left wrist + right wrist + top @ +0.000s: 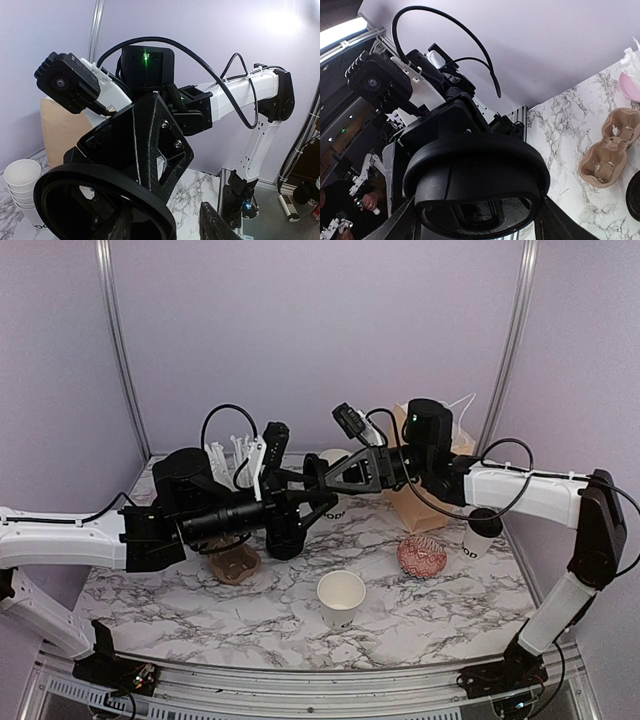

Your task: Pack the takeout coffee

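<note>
Currently both arms meet in mid-air over the table [200,615] centre, with a black lid [475,170] between them.

Left tool [312,502]: both fingers show, one standing off the lid's rim. The other is in front of the lid's opening, but I cannot tell if it pinches.
Right tool [320,477]: the lid sits between its two fingers [555,225]. Whether they press on it I cannot tell.

Task things:
- Lidless cup [341,598] stands on the table at 6 o'clock from the tools, toward the near edge. It is upright with its mouth up and its long axis vertical.
- Lidded cup [482,532] stands upright at 4 o'clock, just beside the right forearm.
- Neither cup is in the brown bag [415,505], which stands at 3 o'clock behind the right arm.

Key relation (judgement): the lid likely goes down onto the lidless cup. That cup sits straight below and nearer than both tools, about equally far from each. The lid's face must turn level over the vertical cup.

Materials:
- Cups are matte white paper with black print, tapering downward.
- Lid is rigid black plastic, round, with a thick raised rim.
- Table has a marble pattern and looks smooth.
- Pulp carrier [235,562] sits at 8 o'clock, rough and brown.
- Bag is plain brown paper.

Risk: a light empty cup may tip under an off-centre push.
</note>
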Available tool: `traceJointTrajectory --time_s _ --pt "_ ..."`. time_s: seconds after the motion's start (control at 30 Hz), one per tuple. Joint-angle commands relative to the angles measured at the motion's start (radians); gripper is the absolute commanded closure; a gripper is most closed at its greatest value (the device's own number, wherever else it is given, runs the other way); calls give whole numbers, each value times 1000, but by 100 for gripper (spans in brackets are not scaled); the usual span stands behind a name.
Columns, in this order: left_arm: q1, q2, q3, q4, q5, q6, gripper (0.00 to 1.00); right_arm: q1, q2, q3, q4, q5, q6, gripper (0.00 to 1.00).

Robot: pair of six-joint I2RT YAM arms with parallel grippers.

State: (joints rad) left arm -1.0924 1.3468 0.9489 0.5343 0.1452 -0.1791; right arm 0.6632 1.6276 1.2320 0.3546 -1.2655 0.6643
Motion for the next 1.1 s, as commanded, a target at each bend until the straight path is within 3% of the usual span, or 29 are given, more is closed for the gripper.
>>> traceJointTrajectory --time_s 0.0,0.17,0.27,0.4,0.6,1.07 --pt "-3 -35 -17 -25 -62 1 46 -22 -18 66 -174 36 -173 35" --pt "-3 -103 -58 -172 -84 2 35 -55 -41 145 -582 167 -556 34" --pt "-3 -173 -114 -242 -136 -5 33 -49 -58 191 -822 302 -855 34" --pt "-1 -243 -165 -370 -325 -30 33 -26 -78 196 -1013 456 -1055 33" --pt "0 -291 -214 -438 -484 -68 32 67 -113 165 -1161 649 -1229 32" --pt "2 -323 -264 -368 -529 -88 31 222 -56 97 -1206 856 -1287 33"
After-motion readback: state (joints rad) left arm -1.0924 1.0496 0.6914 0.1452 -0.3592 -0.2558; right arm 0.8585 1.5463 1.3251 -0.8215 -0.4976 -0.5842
